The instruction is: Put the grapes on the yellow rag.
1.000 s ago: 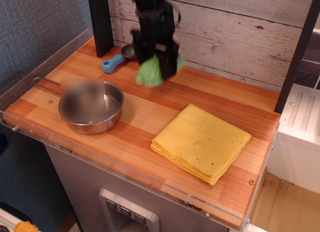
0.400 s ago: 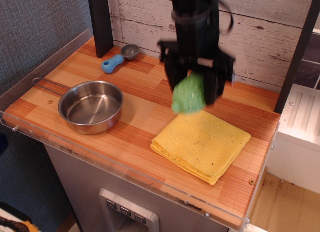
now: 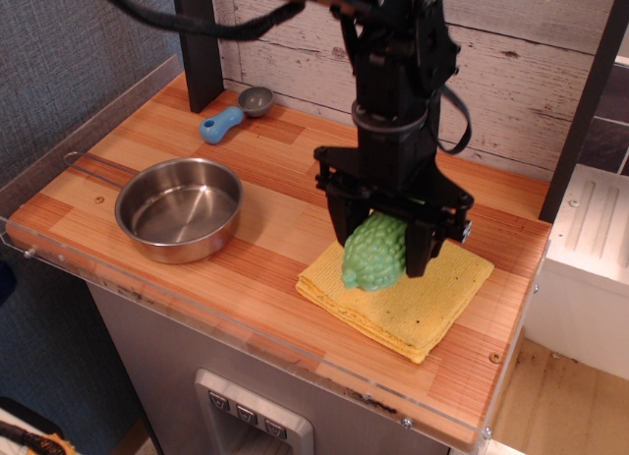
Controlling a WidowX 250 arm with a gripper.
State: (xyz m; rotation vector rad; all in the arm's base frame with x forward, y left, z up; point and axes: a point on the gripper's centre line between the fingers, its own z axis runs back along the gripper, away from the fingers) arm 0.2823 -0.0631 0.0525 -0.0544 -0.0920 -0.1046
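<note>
On the left of the wooden bench sits a steel pan, with a blue-handled scoop farther back by the plank wall. Right of these, the black gripper hangs over the yellow rag – its fingers clamp the grapes (pointed end down) just above the rag's far-left part – whether they touch the cloth is unclear.

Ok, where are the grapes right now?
The grapes are clamped in the gripper over the yellow rag, right of the steel pan; whether they touch the rag is unclear.
</note>
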